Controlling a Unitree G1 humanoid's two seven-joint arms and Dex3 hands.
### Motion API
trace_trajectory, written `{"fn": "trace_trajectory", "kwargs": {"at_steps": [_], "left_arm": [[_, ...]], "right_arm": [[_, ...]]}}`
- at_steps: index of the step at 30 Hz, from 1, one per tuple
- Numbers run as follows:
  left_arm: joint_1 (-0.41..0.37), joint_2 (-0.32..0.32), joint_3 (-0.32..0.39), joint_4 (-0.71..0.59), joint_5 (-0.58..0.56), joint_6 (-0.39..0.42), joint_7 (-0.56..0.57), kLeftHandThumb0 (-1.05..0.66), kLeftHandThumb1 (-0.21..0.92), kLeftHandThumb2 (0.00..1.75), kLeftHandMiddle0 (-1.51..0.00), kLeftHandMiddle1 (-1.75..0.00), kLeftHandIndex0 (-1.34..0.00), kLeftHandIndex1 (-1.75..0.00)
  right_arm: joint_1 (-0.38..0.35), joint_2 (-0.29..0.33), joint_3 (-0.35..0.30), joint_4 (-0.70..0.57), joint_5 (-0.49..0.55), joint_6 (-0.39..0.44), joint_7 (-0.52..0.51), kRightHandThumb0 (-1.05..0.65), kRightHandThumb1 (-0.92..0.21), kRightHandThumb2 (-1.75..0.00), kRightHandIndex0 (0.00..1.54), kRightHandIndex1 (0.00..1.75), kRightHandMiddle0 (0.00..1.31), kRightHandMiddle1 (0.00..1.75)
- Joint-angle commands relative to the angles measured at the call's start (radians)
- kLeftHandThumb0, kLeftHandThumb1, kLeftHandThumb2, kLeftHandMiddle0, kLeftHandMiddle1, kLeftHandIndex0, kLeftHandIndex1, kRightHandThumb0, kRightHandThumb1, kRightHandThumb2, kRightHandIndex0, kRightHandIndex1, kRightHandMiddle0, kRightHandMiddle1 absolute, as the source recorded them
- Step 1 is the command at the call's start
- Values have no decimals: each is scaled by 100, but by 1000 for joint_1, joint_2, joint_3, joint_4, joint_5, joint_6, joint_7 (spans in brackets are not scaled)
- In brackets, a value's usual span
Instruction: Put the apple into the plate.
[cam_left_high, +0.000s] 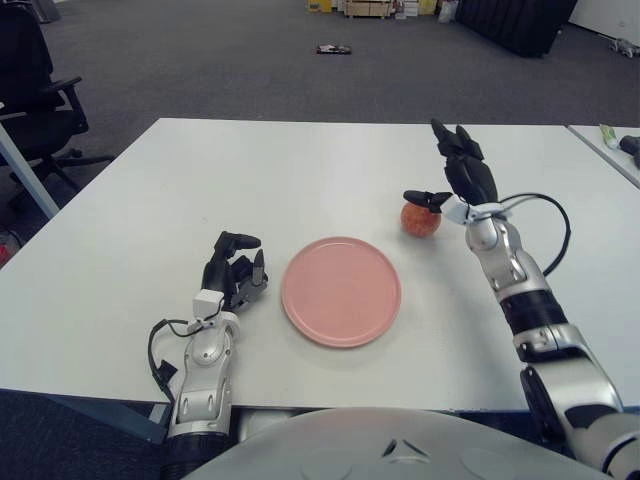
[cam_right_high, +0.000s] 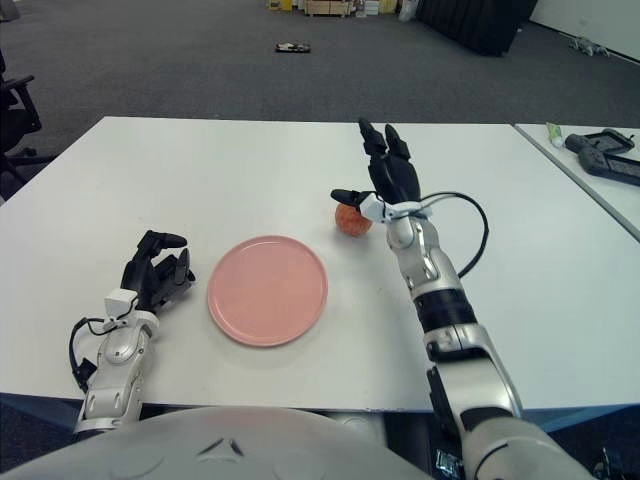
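Note:
A red apple (cam_left_high: 419, 220) stands on the white table (cam_left_high: 300, 170), to the right of and a little beyond the pink plate (cam_left_high: 341, 291). My right hand (cam_left_high: 448, 176) is open just right of the apple, its thumb reaching over the apple's top and its fingers spread upward; it holds nothing. My left hand (cam_left_high: 234, 270) shows left of the plate with its fingers curled and nothing in them.
A black office chair (cam_left_high: 35, 90) stands off the table's far left corner. A second table (cam_right_high: 590, 160) at the right carries a dark device and a small tube. Grey carpet lies beyond the far edge.

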Motion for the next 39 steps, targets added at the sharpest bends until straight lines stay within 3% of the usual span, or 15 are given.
{"fn": "trace_trajectory", "kwargs": {"at_steps": [1, 9, 18, 21, 26, 39], "left_arm": [[-11, 1, -2, -3, -3, -2, 3, -38, 72, 81, -81, -175, -31, -175], [-9, 1, -3, -19, 6, 26, 11, -38, 72, 81, -82, -175, -31, -175], [-5, 2, -5, -32, 4, 47, 9, -37, 73, 80, -81, -175, -31, -175], [-7, 1, -3, -31, 0, 46, 7, -37, 73, 80, -81, -175, -31, -175], [-9, -1, -1, -25, -9, 32, 4, -37, 73, 79, -81, -175, -31, -175], [-15, 8, -1, -13, -10, 25, 1, -38, 72, 81, -80, -175, -32, -175]], "right_arm": [[-66, -6, 32, 84, -1, 32, 40, -102, -68, -40, 0, 0, 0, 0], [-169, 3, 79, 288, 12, 38, 51, -99, -66, -38, 0, 0, 1, 0], [-234, -2, 117, 402, 12, 46, 56, -90, -58, -47, 0, 0, 0, 14], [-257, 0, 135, 443, 7, 79, 81, -92, -59, -49, 0, 0, 0, 10], [-270, 1, 153, 476, 12, 105, 107, -97, -64, -48, 0, 0, 0, 1], [-275, -9, 200, 458, 4, 233, 244, -99, -70, -43, 0, 0, 0, 0]]}}
